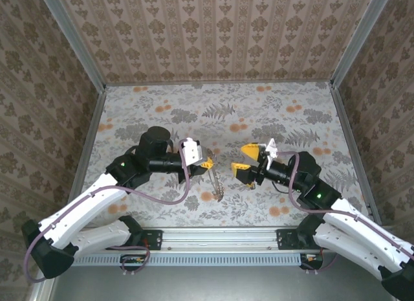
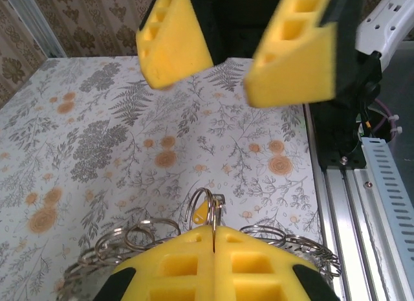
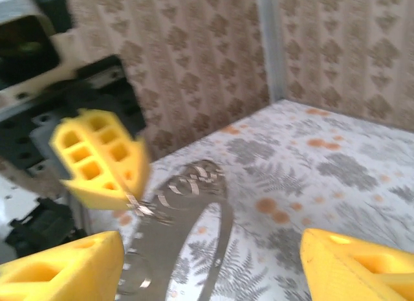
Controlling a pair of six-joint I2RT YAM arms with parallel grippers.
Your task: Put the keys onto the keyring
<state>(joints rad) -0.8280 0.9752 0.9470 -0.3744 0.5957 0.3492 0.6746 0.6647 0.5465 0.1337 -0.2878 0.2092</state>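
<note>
Left gripper [image 2: 213, 236] pads: matt yellow, foam-like or moulded plastic, square pockets, faintly grainy. Right gripper [image 2: 228, 52] pads are the same stuff. The black housing [image 2: 336, 100] behind them is smooth, semi-gloss plastic.
Keyring [image 3: 217, 213] hanging off the left pads: thin metal band, dull sheen, blurred.
Split rings [image 2: 139, 236] either side of the left pads: bright polished wire.
Keys [image 2: 202, 209] at the left pad seam: pale gold-silver metal, glossy.
Table cover [image 2: 97, 139] under both pincers: matt floral print, cloth or paper, can't tell which.
Rail [image 2: 381, 204] right of the left pincer: ribbed bare aluminium, satin.
</note>
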